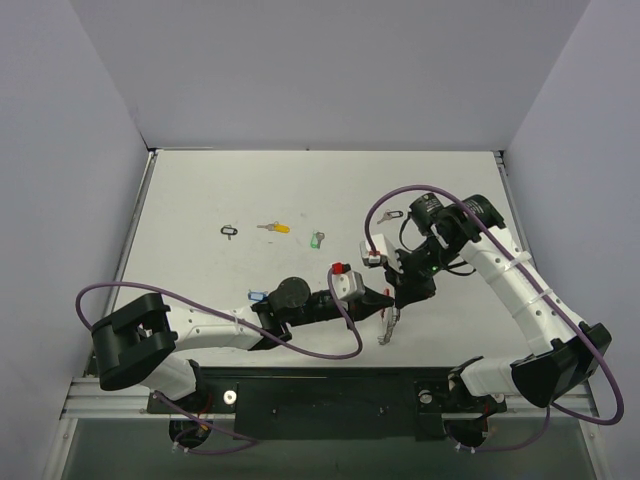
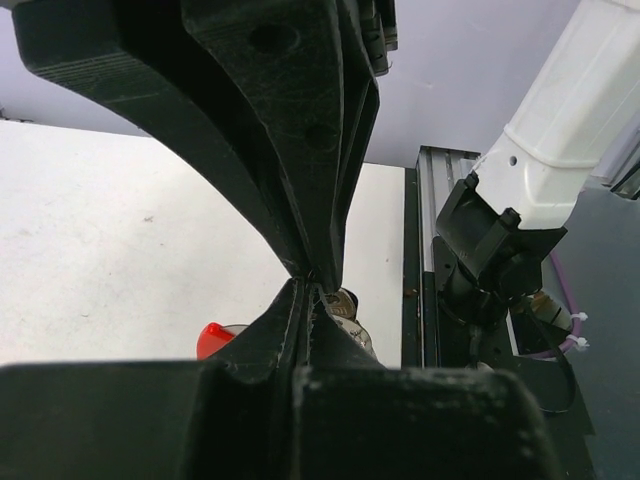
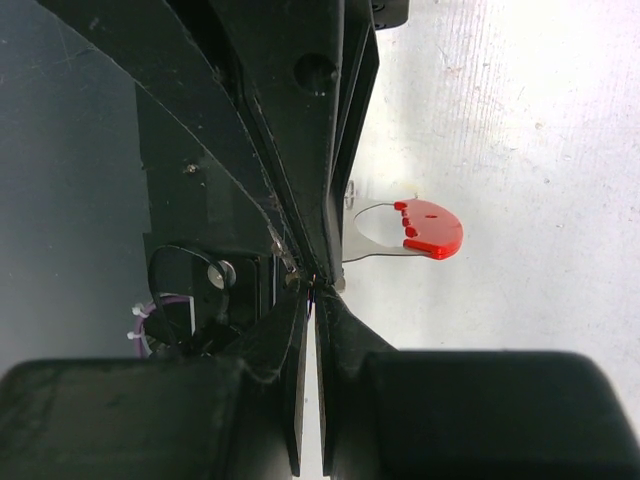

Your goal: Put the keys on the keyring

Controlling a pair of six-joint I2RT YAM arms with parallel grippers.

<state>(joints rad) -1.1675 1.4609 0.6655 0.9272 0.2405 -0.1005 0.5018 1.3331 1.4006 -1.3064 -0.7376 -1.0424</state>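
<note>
Red-tabbed keyring [image 3: 430, 228] hangs between the arms, its silver loop pinched by the shut jaws of the left gripper, the right gripper [image 2: 308, 278] opening beside it; ideally left holds steady while right fetches keys [image 1: 272, 227] off the worktop [image 1: 200, 190].

Your top external camera sits above and behind the arm bases, looking down and forward over the whole table [image 1: 200, 210] from afar. Each wrist camera sits close behind its own fingers. The one on the left gripper [image 2: 310, 282] faces the right arm [image 2: 560, 120] and the table's near edge. The one on the right gripper [image 3: 312, 285] faces the tabletop. Both wrist views catch the red keyring [image 3: 425, 228].
</note>
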